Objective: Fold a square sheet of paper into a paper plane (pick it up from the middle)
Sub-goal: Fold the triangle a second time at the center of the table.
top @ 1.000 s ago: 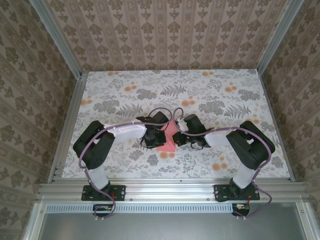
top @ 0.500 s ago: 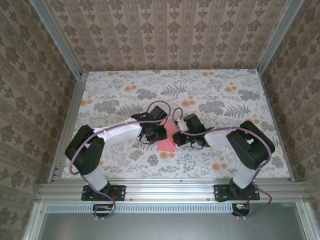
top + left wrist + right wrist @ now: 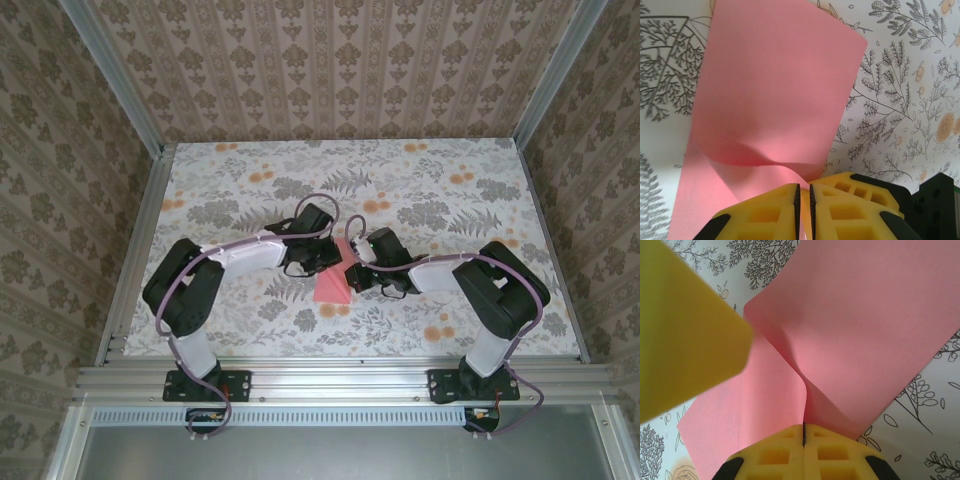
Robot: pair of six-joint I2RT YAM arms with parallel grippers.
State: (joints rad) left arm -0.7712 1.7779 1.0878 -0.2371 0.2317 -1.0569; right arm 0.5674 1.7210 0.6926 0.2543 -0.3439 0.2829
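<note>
Lab rig — aluminium frame (image 3: 340, 374), wallpapered walls (image 3: 340, 60)

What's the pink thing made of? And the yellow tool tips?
The square sheet of paper looks like thin matte paper: it curls softly and holds a crease. The left tool has fingers that seem to be hard matte yellow plastic, moulded with square pockets, though rubber is possible.

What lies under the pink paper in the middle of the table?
The flower-patterned table shows all around the paper, which is partly raised and curled above it. The patch of table directly beneath the paper is covered, so anything there cannot be seen.
</note>
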